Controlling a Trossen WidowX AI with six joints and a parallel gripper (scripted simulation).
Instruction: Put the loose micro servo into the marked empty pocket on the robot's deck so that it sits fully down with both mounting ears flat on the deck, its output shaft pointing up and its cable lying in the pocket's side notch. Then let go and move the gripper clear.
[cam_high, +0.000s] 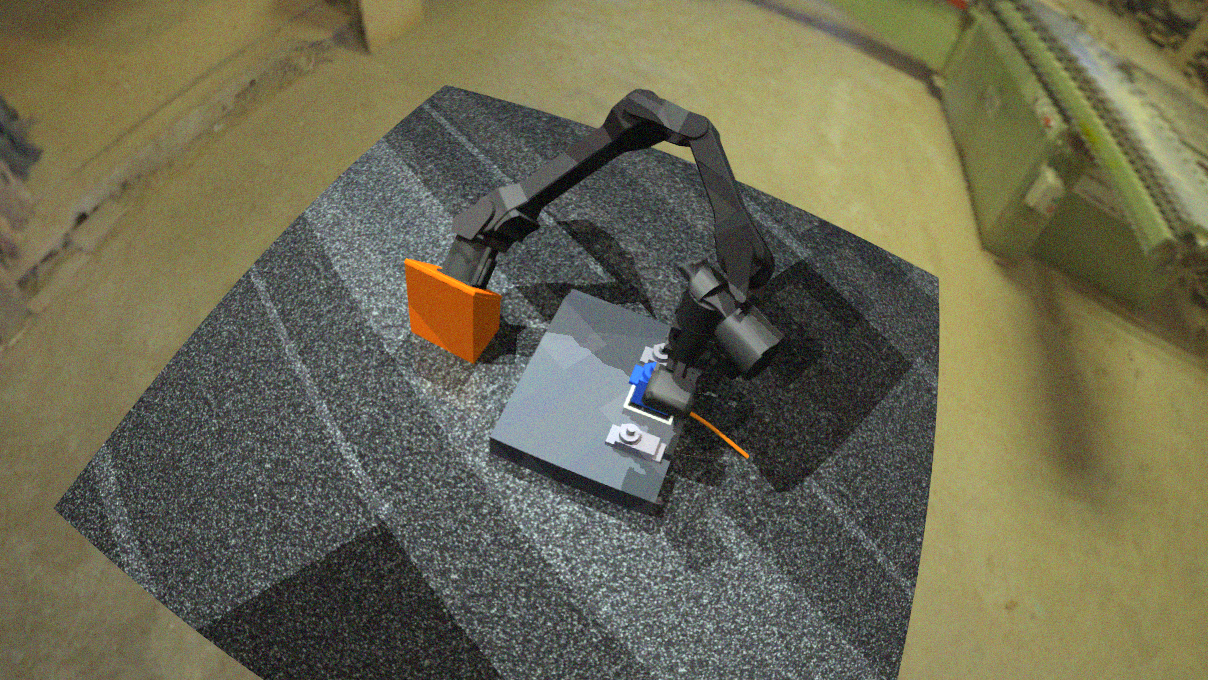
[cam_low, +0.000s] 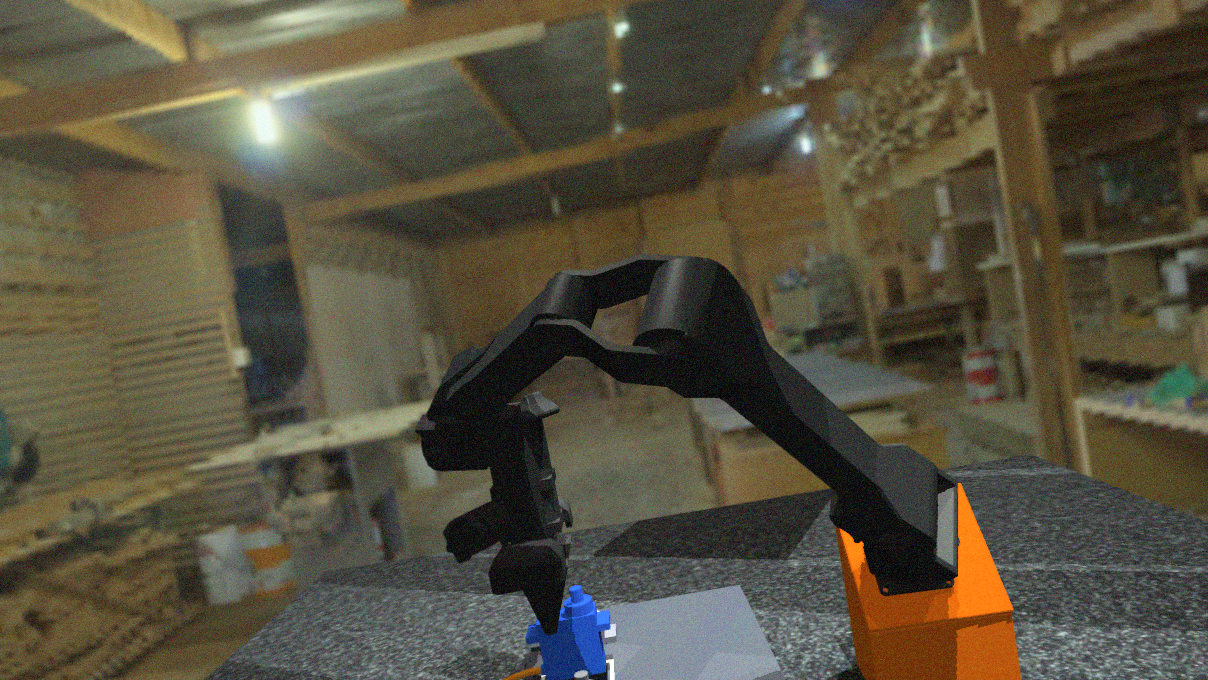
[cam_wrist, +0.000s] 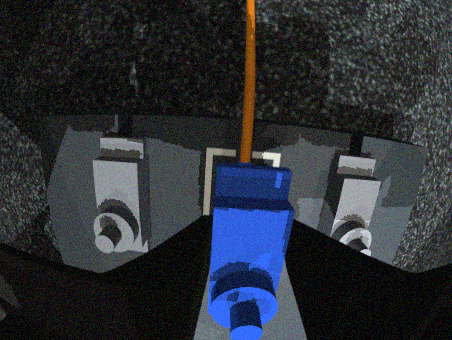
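The blue micro servo (cam_high: 639, 392) (cam_low: 574, 648) (cam_wrist: 248, 235) is upright, output shaft up, over the pocket. My gripper (cam_high: 657, 387) (cam_low: 554, 623) (cam_wrist: 249, 227) is shut on its sides. The pocket's white outline (cam_high: 649, 416) (cam_wrist: 208, 180) shows around part of the servo. The ears stand above the grey deck (cam_high: 549, 388) (cam_low: 697, 629) (cam_wrist: 172, 185); how far the body's lower end is from the pocket is hidden. The orange cable (cam_high: 718, 433) (cam_wrist: 248, 90) runs out across the outline's notch side, past the deck edge.
Two pale fitted servos, one (cam_high: 638, 440) (cam_wrist: 360, 200) and another (cam_high: 652, 353) (cam_wrist: 117, 185), flank the pocket, close to my fingers. The orange arm base (cam_high: 452, 316) (cam_low: 929, 641) stands on the speckled table beyond the deck's opposite side.
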